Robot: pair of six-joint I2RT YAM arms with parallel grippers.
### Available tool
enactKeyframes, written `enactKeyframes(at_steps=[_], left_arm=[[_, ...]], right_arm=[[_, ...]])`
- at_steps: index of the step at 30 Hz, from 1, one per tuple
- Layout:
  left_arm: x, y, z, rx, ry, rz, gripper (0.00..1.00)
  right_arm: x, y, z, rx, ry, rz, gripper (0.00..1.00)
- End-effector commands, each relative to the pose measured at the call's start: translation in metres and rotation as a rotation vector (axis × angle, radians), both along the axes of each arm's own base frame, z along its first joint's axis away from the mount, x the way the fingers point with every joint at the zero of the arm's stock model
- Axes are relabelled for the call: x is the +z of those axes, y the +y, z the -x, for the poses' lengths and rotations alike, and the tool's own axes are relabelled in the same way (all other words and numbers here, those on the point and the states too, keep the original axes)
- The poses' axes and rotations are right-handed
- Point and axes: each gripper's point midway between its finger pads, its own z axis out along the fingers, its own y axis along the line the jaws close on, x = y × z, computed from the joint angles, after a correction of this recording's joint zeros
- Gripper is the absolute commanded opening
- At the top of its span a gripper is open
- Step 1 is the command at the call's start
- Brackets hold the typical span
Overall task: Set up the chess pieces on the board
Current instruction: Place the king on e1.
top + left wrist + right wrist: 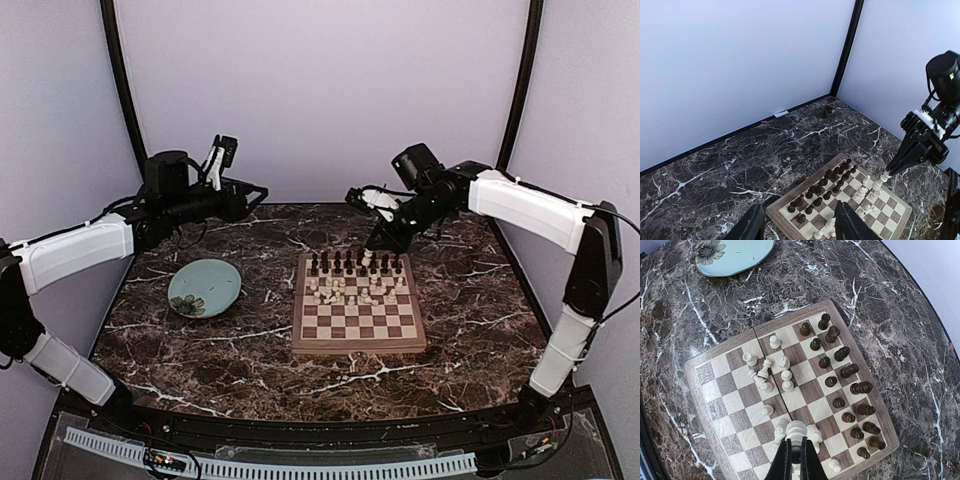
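The wooden chessboard (pixel 358 305) lies mid-table. Dark pieces (pixel 355 264) stand in two rows along its far edge; they also show in the right wrist view (pixel 850 390). Cream-white pieces (pixel 765 371) cluster just in front of them, some tipped over. My right gripper (pixel 373 246) hangs over the board's far side, shut on a white chess piece (pixel 795 430); its fingers (pixel 810 460) clamp the piece's top. In the left wrist view that piece (pixel 884 176) hangs under the right gripper. My left gripper (pixel 800 225) is open and empty, raised at the far left, away from the board (pixel 890 220).
A round pale-teal plate (pixel 205 287) with a flower pattern lies left of the board, also in the right wrist view (pixel 735 255). Dark marble tabletop (pixel 200 350) surrounds the board. Pale walls and black corner posts enclose the back.
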Motion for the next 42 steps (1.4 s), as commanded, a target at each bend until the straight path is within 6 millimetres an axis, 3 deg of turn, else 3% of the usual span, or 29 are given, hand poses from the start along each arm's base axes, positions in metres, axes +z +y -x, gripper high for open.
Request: enactKeyframes(at_steps=[1, 2, 6, 9, 11, 12, 13, 14, 15, 16, 17, 18, 20, 22, 29, 42], left_arm=[[-0.025, -0.041, 0.011, -0.061, -0.031, -0.196, 0.49], [-0.046, -0.054, 0.018, -0.088, -0.011, -0.274, 0.49], [-0.076, -0.068, 0.021, -0.048, 0.017, -0.399, 0.49], [-0.065, -0.063, 0.023, -0.004, 0.026, -0.353, 0.49], [-0.031, -0.048, 0.027, 0.064, -0.021, -0.268, 0.49], [-0.035, -0.04, 0.029, 0.096, -0.003, -0.249, 0.5], [-0.017, -0.026, 0.028, 0.149, -0.016, -0.187, 0.51], [-0.026, -0.016, 0.03, 0.171, 0.006, -0.177, 0.52], [-0.015, 0.001, 0.026, 0.215, 0.022, -0.104, 0.52], [-0.027, 0.012, 0.027, 0.23, 0.058, -0.089, 0.53], [-0.022, 0.03, 0.022, 0.261, 0.085, -0.03, 0.53], [-0.033, 0.036, 0.024, 0.248, 0.115, -0.021, 0.53], [-0.036, 0.057, 0.019, 0.309, 0.118, -0.039, 0.54], [-0.035, 0.065, 0.017, 0.331, 0.09, -0.089, 0.54], [-0.047, 0.074, 0.012, 0.355, 0.055, -0.138, 0.55], [-0.04, 0.07, 0.016, 0.313, 0.041, -0.13, 0.56]], right_arm=[[0.009, -0.009, 0.028, 0.04, -0.002, -0.023, 0.0], [0.01, -0.011, 0.032, 0.044, -0.004, -0.03, 0.0], [0.007, -0.019, 0.047, 0.063, -0.004, -0.037, 0.0], [0.001, -0.025, 0.057, 0.078, 0.006, -0.023, 0.0], [-0.004, -0.028, 0.062, 0.085, 0.015, -0.019, 0.0], [-0.007, -0.029, 0.064, 0.087, 0.018, -0.017, 0.0], [-0.009, -0.03, 0.066, 0.09, 0.023, -0.016, 0.0], [-0.011, -0.03, 0.068, 0.095, 0.025, -0.015, 0.0], [-0.013, -0.03, 0.07, 0.1, 0.027, -0.012, 0.0], [-0.015, -0.029, 0.073, 0.109, 0.026, -0.01, 0.0], [-0.016, -0.028, 0.075, 0.118, 0.025, -0.007, 0.0], [-0.019, -0.027, 0.078, 0.128, 0.024, -0.003, 0.0], [-0.025, -0.023, 0.083, 0.149, 0.019, 0.013, 0.0], [-0.034, -0.019, 0.088, 0.17, 0.013, 0.038, 0.0], [-0.059, -0.002, 0.096, 0.212, -0.024, 0.114, 0.0], [-0.082, 0.016, 0.113, 0.291, 0.008, 0.152, 0.01]])
